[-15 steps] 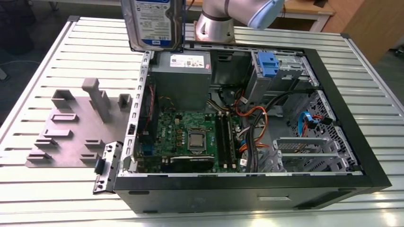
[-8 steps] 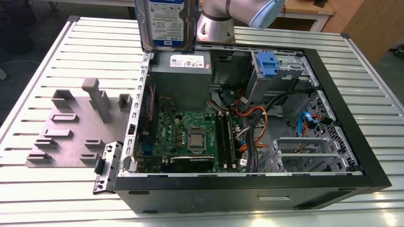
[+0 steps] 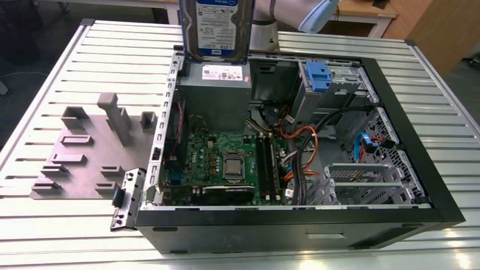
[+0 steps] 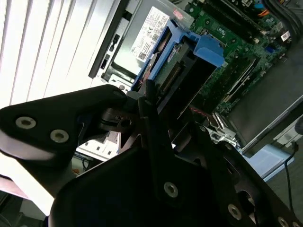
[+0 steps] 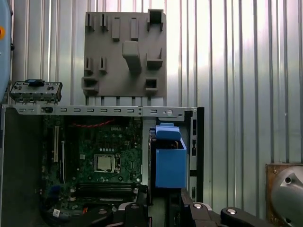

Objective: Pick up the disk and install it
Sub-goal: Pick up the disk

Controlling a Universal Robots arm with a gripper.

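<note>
Hanging upright over the PSU, the disk shows its label in the exterior view; lower edge just above the PSU, contact unclear. Both sit at the far end of the open PC case. In the second wrist view the gripper pinches the disk w/ its blue carrier frame, motherboard beyond.

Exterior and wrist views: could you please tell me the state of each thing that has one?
silver-grey rectangular disk in blue plastic frame: gripped, upright above the case.
black gripper: shut on the disk.
black metal computer case: open, on its side.
</note>
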